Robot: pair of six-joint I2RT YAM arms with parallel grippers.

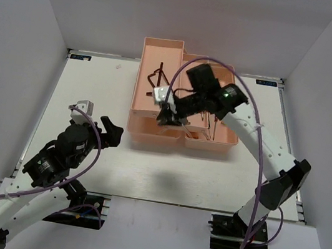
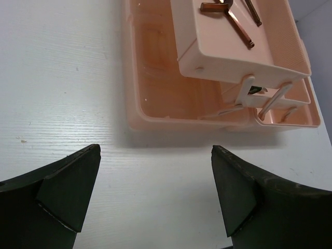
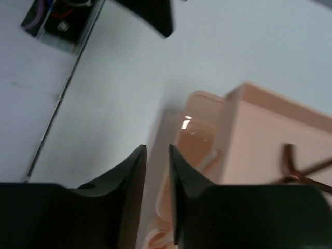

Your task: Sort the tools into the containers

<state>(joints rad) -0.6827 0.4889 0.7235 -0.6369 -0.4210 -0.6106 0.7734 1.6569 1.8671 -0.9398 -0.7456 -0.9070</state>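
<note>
The salmon-pink toolbox (image 1: 151, 136) stands at the back middle of the table with its trays swung open. Dark hex keys (image 1: 154, 77) lie in the raised left tray, and thin drivers (image 1: 200, 128) lie in the right part. My right gripper (image 1: 165, 120) hovers over the toolbox's front left. In the right wrist view its jaws (image 3: 157, 150) are almost closed and hold nothing I can see. The toolbox's rim (image 3: 176, 124) lines up with the narrow gap, and a hex key (image 3: 298, 166) shows in the tray. My left gripper (image 1: 111, 130) is open and empty above the table left of the toolbox.
In the left wrist view the open left gripper (image 2: 155, 192) faces the toolbox's wall (image 2: 155, 116) across bare white table. The raised tray with brown-looking tools (image 2: 233, 18) sits above it. White walls enclose the table on three sides.
</note>
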